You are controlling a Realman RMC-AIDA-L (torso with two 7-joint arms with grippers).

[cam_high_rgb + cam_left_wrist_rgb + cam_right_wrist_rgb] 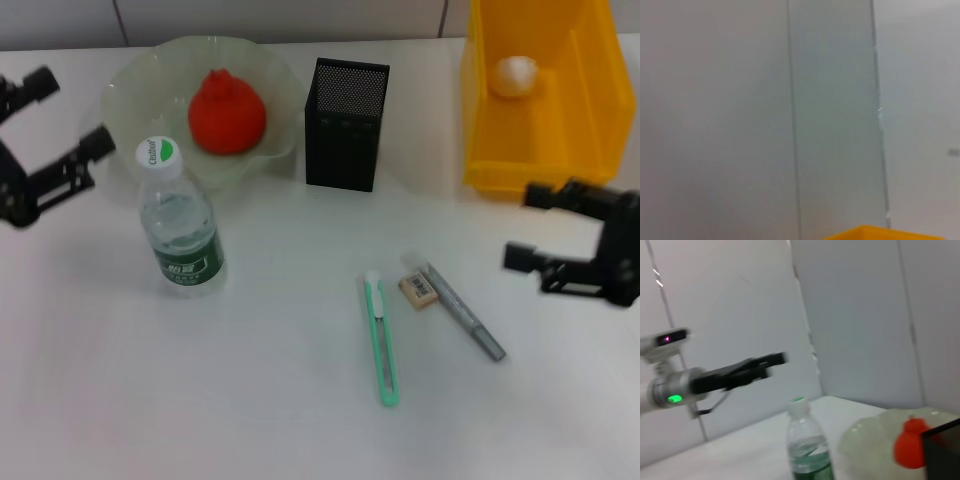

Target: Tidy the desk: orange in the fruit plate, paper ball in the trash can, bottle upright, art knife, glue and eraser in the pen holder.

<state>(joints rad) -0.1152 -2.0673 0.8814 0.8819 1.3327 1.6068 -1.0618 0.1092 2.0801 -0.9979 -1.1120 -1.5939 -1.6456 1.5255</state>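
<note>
With both the left end effector (62, 125) and right end effector (532, 226) spread open and empty, the slim, rigid, light art knife (380, 338) lying flat on the bench (250, 400) probably wants a mid-handle pinch.

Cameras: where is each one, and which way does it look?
Head view: on the head, looking down at the desk; left gripper and right gripper show, both open.
Left wrist view: faces the wall, with a corner of the yellow bin; no arm shows.
Right wrist view: looks across at the bottle and left gripper.
Head and right wrist share the bottle and orange.
</note>
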